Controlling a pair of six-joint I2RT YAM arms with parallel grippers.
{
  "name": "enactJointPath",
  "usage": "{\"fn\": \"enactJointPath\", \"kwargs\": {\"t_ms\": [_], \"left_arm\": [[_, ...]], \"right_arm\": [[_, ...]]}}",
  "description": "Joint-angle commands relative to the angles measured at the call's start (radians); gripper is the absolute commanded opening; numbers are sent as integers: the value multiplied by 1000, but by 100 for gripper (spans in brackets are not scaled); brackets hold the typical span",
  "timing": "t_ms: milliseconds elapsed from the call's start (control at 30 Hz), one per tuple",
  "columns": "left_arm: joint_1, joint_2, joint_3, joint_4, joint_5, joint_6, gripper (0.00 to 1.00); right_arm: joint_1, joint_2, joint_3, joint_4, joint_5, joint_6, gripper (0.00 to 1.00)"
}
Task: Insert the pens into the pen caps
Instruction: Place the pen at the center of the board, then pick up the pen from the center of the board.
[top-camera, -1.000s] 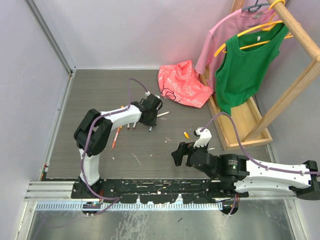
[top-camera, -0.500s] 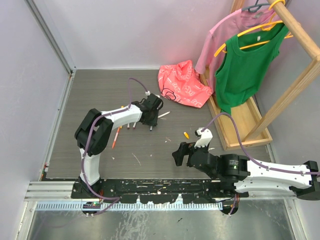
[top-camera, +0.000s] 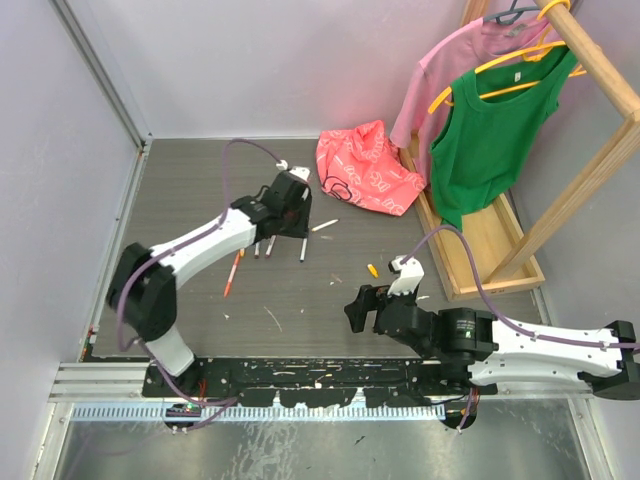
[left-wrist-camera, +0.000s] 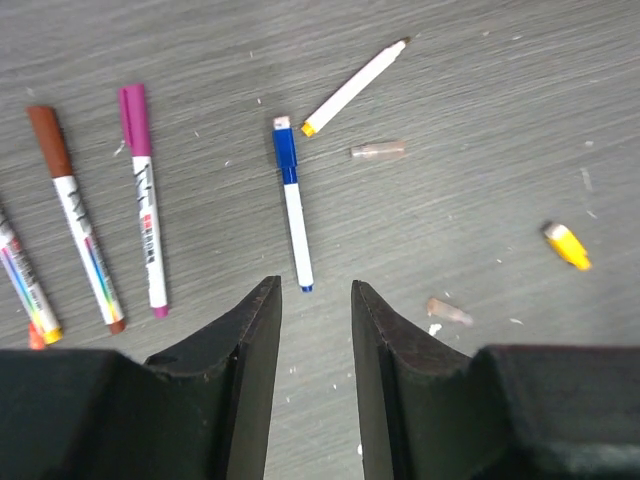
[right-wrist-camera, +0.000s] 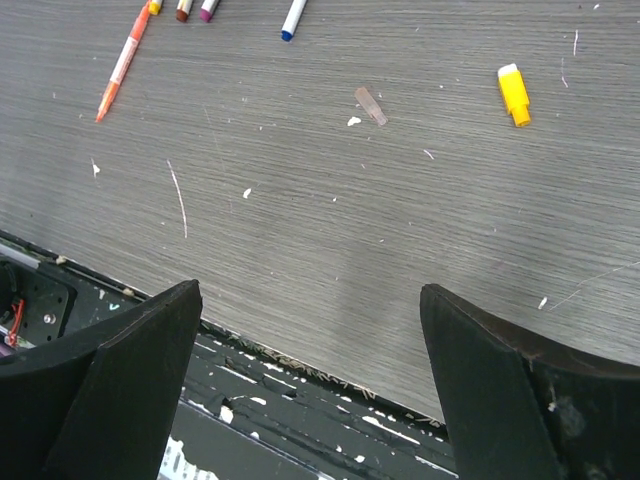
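Hovering over the grey tabletop (left-wrist-camera: 480, 60), our left hand (left-wrist-camera: 314, 292) stands parted and empty (a blue-capped white pen (left-wrist-camera: 292, 205) lies just off its tips). Our right hand (right-wrist-camera: 308, 300) is spread wide, with a stubby yellow plastic cap (right-wrist-camera: 513, 94) loose on its far side.

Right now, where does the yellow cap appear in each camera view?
Top external: yellow cap lies right of centre, between the two arms.
Left wrist: at the far right, about mid-height.
Right wrist: in the upper right.
Shared landmark: the blue pen, left of the cap in all three views; only its end shows in the right wrist view.
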Motion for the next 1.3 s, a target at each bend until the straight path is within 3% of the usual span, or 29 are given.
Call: {"fn": "enactJointPath", "kwargs": {"t_ms": [0,500,700,833,967,1267], "left_arm": [[6,-172,-55,14,13,72,36],[17,-549,-285,-223,-255,108,40],[157,-590,-357,-257,-185,54,38],[275,-577,-396,-228,-97,38,39],[315,-508,-402,-216,-6,63,42],[329,-336,-407,-172,-69,48,48]], "right_arm": [[-2,13,14,11,42,11,95],[-9,168,80,-29,106,2,95],[-13,236,99,26,41,-63,95],[-13,257,110,56,-12,-99,95],[-13,256,99,90,-51,-112,95],[-12,221,67,135,-99,-108,95]]}}
